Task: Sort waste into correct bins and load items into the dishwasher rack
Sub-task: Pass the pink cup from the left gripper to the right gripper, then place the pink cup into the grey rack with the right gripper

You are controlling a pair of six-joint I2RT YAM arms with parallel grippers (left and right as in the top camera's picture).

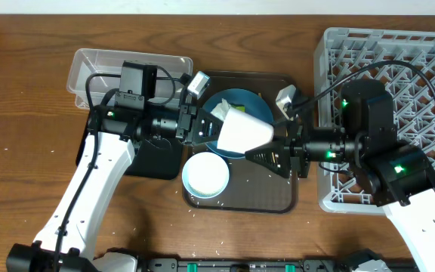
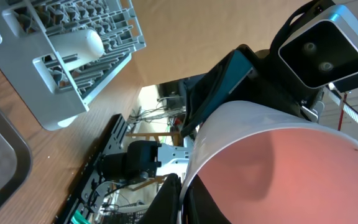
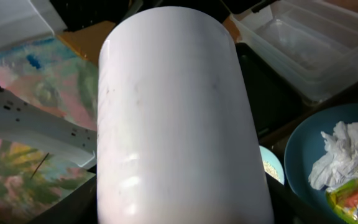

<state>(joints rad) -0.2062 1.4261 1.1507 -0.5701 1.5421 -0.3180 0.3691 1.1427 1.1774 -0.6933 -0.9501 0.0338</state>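
Note:
A white cup, pink inside [image 1: 242,130], hangs on its side above the blue plate [image 1: 240,98]. My left gripper [image 1: 206,127] is shut on its rim, and the left wrist view shows the pink inside [image 2: 291,174]. My right gripper [image 1: 266,155] closes round the cup's outer wall [image 3: 173,124] from the other end. On the plate lie the crumpled tissue [image 3: 340,152] and the yellow-green wrapper [image 3: 353,194]. A pale-blue bowl [image 1: 205,174] with rice grains in it [image 3: 271,169] sits on the brown tray. The grey rack [image 1: 406,53] is at the right. No chopsticks are in view.
The brown serving tray [image 1: 278,200] holds the plate and the bowl. The clear tub [image 1: 97,64] stands at the back left, with the black tray [image 1: 153,160] in front of it under my left arm. A white cup [image 2: 82,43] lies in the rack.

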